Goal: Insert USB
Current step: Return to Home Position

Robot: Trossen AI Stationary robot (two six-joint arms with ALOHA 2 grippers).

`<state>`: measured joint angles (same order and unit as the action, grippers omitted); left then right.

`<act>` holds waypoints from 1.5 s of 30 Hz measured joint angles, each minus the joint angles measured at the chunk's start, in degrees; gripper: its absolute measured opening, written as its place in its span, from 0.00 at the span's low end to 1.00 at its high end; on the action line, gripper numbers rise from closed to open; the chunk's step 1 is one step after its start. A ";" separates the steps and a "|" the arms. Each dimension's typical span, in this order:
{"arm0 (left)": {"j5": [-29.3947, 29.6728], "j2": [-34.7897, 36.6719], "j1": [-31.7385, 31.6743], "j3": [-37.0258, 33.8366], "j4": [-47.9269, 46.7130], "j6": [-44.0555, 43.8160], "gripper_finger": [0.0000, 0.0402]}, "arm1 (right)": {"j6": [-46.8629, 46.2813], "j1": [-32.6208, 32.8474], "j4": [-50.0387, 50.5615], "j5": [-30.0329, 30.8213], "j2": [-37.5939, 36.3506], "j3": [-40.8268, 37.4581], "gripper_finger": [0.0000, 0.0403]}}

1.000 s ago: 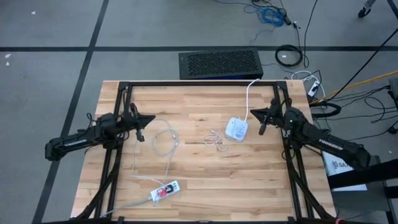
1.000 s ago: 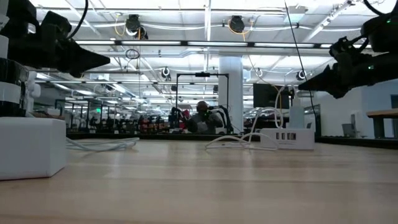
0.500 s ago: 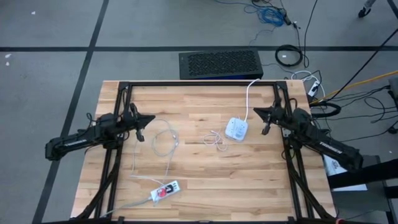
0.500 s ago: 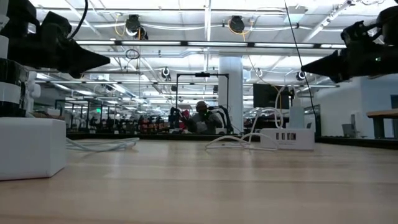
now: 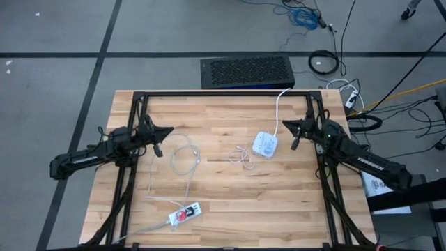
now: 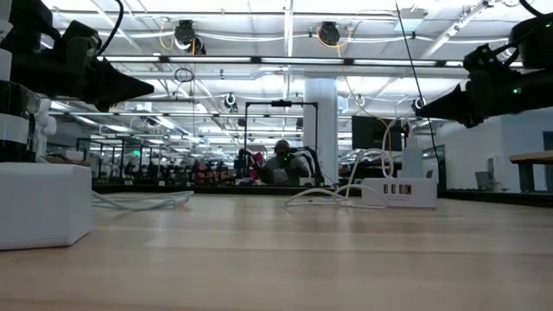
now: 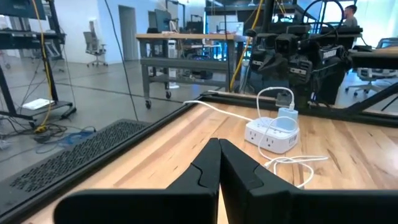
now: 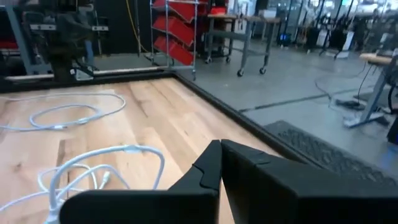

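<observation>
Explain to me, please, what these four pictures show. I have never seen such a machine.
This is a robot with two dark arms at a wooden table. One picture looks down from above, one looks level across the tabletop, and two come from cameras on the wrists, looking past each arm's own fingers. The left hand and the right hand hang above the table at its two sides, both shut and holding nothing. On the wood lie a white charger block with white cables running from it, loose white cable loops, and a white and red strip near the table's edge.
</observation>
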<state>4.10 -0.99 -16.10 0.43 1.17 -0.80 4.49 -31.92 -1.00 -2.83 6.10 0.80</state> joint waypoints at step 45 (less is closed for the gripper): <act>-0.17 0.00 0.02 -0.02 -0.04 -0.07 0.02 | -9.81 0.04 -0.10 -0.20 4.53 0.00 0.00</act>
<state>3.92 -0.99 -16.08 0.40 1.13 -0.86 -5.32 -31.88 -1.10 -3.03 10.63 0.80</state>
